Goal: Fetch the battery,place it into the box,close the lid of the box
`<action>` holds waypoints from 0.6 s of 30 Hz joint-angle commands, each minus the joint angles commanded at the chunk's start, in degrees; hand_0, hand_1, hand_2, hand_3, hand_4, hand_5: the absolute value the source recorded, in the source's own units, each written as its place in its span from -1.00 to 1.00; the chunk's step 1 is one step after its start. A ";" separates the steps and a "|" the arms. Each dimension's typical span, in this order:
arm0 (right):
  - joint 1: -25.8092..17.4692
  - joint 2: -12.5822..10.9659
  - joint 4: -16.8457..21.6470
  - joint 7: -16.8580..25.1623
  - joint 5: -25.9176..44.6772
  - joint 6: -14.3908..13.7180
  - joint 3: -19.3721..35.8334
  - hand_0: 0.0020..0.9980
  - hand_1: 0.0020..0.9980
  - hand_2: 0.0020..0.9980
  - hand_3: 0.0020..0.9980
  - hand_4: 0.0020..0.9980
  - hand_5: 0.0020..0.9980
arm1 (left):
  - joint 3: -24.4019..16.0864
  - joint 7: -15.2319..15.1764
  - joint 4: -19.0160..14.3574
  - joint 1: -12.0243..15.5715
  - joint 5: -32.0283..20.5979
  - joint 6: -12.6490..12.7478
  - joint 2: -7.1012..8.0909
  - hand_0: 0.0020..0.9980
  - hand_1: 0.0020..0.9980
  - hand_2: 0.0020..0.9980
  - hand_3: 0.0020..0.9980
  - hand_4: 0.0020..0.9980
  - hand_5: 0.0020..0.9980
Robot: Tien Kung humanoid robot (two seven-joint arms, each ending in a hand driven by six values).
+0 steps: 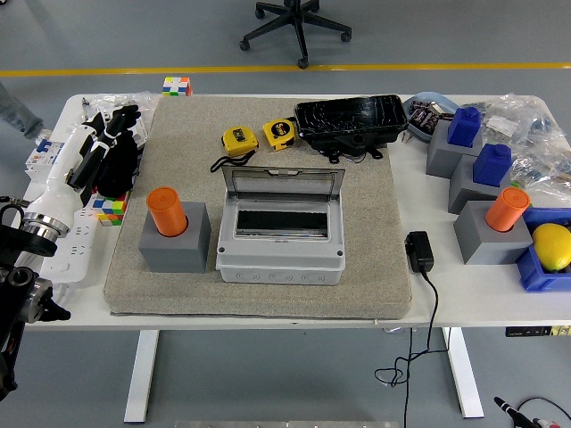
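Note:
An orange cylindrical battery (166,211) stands upright in a grey block holder (175,242) at the left of the grey mat. Right of it sits the grey box (280,234) with its clear lid (284,179) standing open at the back; the inside looks empty. My left hand (116,152), black on a white forearm, lies over the table left of the mat, behind the battery, fingers relaxed and holding nothing. A second orange cylinder (507,209) stands in a grey block at the right. My right gripper's tip just shows at the bottom-right corner.
Two yellow tape measures (239,140) and a black tray (350,119) lie behind the box. A black adapter (419,251) with a cable lies right of the mat. Blue blocks (464,126) on grey blocks and a blue bin with a yellow fruit (553,245) fill the right. A white power strip (71,241) lies at left.

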 joint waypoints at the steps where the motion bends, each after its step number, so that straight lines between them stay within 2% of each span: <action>1: 0.02 0.00 0.00 0.02 0.12 -0.01 -0.12 0.74 0.59 0.55 0.71 1.00 1.00 | 0.05 -0.04 0.06 0.11 -0.36 -0.12 -0.10 0.89 0.98 0.91 0.86 1.00 0.97; 3: 0.09 0.00 0.00 0.09 0.48 -0.04 -0.44 0.74 0.59 0.55 0.71 1.00 1.00 | 0.05 -0.28 0.60 0.57 -1.38 -0.38 -0.74 0.89 0.98 0.91 0.86 1.00 0.97; 4: 0.11 0.00 0.00 0.10 0.50 -0.05 -0.45 0.74 0.59 0.55 0.70 1.00 1.00 | 0.04 -0.36 0.80 0.67 -1.62 -0.40 -0.93 1.00 1.00 0.98 0.92 1.00 1.00; 9: 0.18 -0.06 0.00 0.06 0.29 -0.02 -0.21 0.74 0.59 0.55 0.70 1.00 1.00 | 0.70 -1.26 1.80 1.22 -4.13 -0.35 -1.75 1.00 1.00 0.98 0.92 1.00 1.00; 15: 0.09 0.03 0.00 0.05 0.22 -0.02 -0.11 0.74 0.59 0.55 0.70 1.00 1.00 | 1.77 -2.05 2.61 1.99 -5.31 -0.47 -3.61 1.00 1.00 1.00 0.95 1.00 1.00; 16: 0.09 0.03 0.00 0.04 0.18 -0.02 -0.07 0.73 0.59 0.55 0.70 1.00 1.00 | 1.90 -2.15 2.70 2.04 -5.29 -0.49 -3.82 0.90 0.92 0.88 0.81 1.00 0.96; 18: 0.06 0.07 0.00 -0.02 -0.15 0.00 0.32 0.73 0.59 0.55 0.70 1.00 1.00 | 2.14 -2.29 2.98 2.13 -5.22 -0.44 -4.23 0.90 0.92 0.88 0.81 1.00 0.96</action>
